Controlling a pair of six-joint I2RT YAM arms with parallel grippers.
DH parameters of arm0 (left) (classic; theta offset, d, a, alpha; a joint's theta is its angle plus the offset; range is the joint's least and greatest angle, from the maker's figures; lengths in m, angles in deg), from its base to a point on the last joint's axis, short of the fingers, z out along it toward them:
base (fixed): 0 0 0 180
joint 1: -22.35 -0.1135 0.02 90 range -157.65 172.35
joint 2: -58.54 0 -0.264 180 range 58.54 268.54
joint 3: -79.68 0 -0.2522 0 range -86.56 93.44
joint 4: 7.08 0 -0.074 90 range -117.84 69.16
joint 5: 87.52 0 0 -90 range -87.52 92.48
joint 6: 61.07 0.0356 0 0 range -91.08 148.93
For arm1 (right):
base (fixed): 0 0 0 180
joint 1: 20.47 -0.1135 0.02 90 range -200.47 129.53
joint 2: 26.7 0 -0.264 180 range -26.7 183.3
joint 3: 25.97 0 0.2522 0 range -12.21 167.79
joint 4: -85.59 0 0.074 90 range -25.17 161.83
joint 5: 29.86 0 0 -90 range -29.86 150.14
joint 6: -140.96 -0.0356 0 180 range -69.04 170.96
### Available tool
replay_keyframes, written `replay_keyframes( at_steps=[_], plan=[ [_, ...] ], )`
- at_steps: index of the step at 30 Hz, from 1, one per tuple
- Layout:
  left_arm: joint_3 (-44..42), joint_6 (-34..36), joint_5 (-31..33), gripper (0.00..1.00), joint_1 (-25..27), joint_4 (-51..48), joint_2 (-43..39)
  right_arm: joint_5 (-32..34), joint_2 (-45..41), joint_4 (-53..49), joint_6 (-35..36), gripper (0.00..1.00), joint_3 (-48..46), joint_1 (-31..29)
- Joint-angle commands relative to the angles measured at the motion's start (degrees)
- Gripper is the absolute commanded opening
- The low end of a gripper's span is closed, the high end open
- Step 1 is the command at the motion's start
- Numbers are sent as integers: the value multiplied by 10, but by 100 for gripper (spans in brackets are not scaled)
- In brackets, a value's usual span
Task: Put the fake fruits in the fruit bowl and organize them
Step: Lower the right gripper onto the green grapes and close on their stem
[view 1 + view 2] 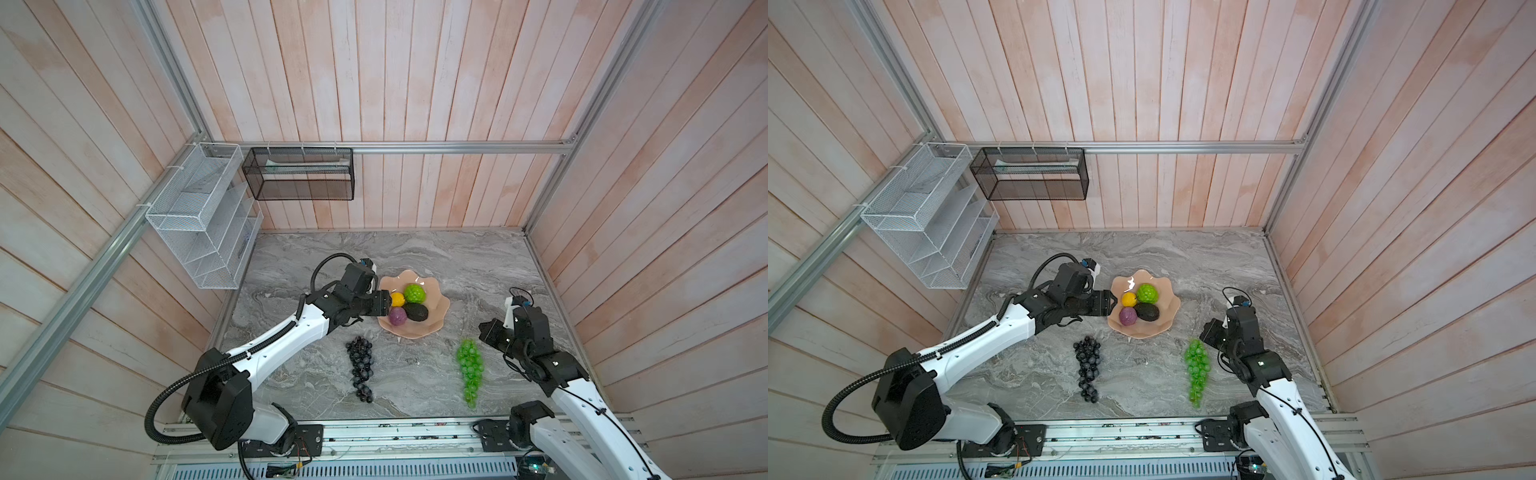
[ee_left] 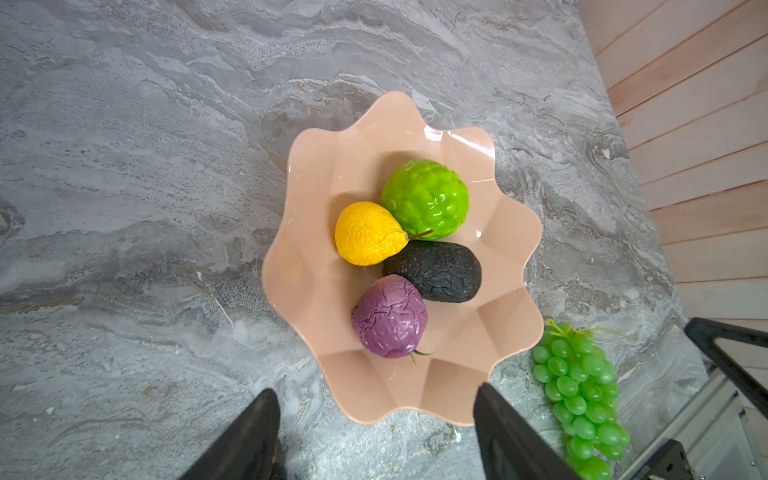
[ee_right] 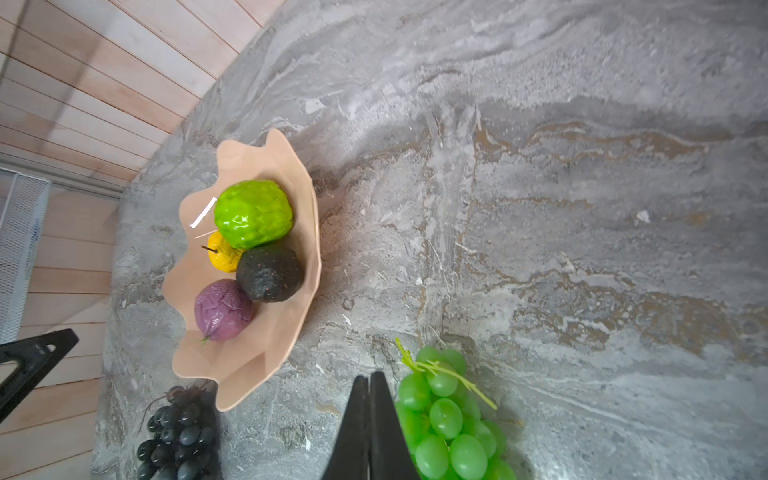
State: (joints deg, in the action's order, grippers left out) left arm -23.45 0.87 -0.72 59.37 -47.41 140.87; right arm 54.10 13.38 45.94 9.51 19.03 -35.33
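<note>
The peach-pink fruit bowl sits mid-table and holds the yellow fruit, the bumpy green ball, the small purple fruit and the dark avocado. My left gripper is open at the bowl's left rim; in the left wrist view its fingers straddle the rim with nothing held. The dark grape bunch lies on the table in front of the bowl. The green grape bunch lies to the right. My right gripper is shut and empty, right beside that bunch's stem end.
A white wire basket hangs on the left wall and a black mesh basket on the back wall. Wooden walls close in three sides. The metal rail carrying both arm bases runs along the front edge.
</note>
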Motion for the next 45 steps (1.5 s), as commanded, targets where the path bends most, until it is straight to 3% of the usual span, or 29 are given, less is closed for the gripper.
replay_keyframes(
  at_steps=[1, 5, 7, 15, 31, 36, 40, 45],
  plan=[
    [19, -6, -9, 76, -4, -5, 8, -4, 11, -32, 10, 7, 5, -2],
    [15, -9, -8, 76, -4, -4, 10, -16, 32, -35, 14, 39, -15, -2],
    [14, -8, -8, 76, -4, -5, 10, -18, 38, -33, 15, 49, -23, -2],
    [24, 1, -4, 76, -4, -8, 26, -33, 83, -5, 28, 65, -44, -3],
    [42, 4, -8, 76, -5, -11, 45, -52, 126, 110, 27, 61, -82, -2],
    [40, 3, -4, 76, -5, -14, 40, -58, 152, 130, 43, 51, -74, -2],
    [40, 4, 3, 76, -5, -17, 37, -79, 169, 149, 45, 32, -76, -2],
    [40, 4, 5, 76, -5, -18, 36, -88, 177, 162, 48, 20, -76, -2]
  ],
)
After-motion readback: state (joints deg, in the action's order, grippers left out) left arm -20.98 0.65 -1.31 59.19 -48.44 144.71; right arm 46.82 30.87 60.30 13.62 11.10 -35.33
